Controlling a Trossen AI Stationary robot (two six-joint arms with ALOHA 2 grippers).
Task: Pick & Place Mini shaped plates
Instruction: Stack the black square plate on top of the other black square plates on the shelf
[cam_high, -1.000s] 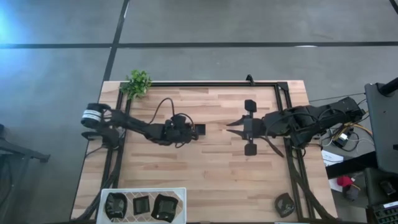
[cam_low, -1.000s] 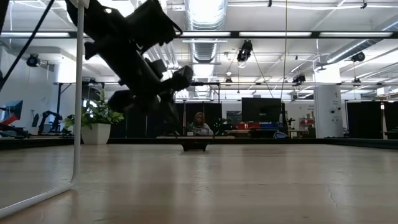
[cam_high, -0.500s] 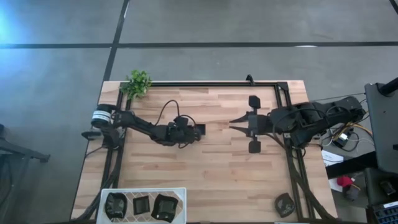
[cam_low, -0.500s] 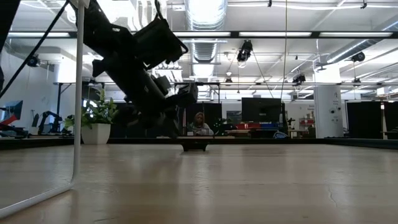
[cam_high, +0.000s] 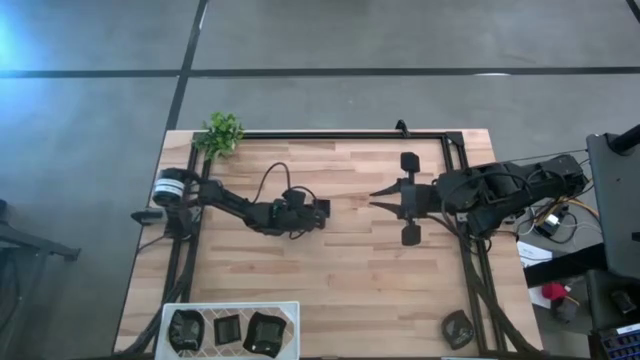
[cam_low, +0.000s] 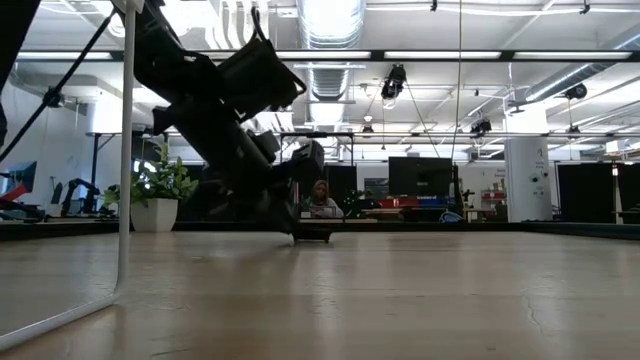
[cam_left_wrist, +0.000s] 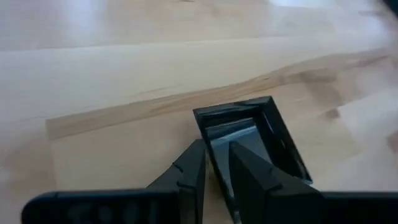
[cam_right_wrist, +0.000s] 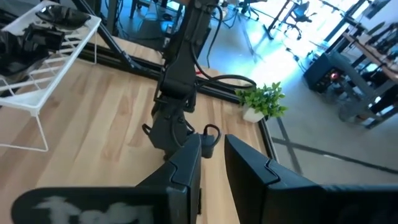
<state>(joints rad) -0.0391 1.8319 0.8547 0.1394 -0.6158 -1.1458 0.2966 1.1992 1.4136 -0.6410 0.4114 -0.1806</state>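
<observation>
A small glossy black square plate with a shallow raised rim (cam_left_wrist: 252, 138) is lying on the light wooden plank table (cam_high: 340, 270), near its middle and slightly to the left. The left gripper (cam_left_wrist: 216, 163) is being held low over it; in the left wrist view its two dark fingers (cam_left_wrist: 191, 171) are being kept narrow, straddling the near rim of the plate, though whether the rim is actually being pinched cannot be told. In the high view the same plate (cam_high: 321, 209) is seen just beyond the left gripper (cam_high: 308, 211).

The right gripper (cam_high: 380, 199) is being held right of the table's centre, well apart from the plate and pointing towards it. In the right wrist view its fingers (cam_right_wrist: 183, 163) are standing a little apart with nothing between them.

A white wire rack (cam_high: 292, 308) is standing at the near left corner of the table, and three more small black plates (cam_high: 227, 330) of different outlines are lying in it. Another dark dish (cam_high: 458, 328) is sitting at the near right corner, on the frame edge. A small green potted plant (cam_high: 222, 133) is standing at the far left corner.

No brand, label or writing can be read in any view.
</observation>
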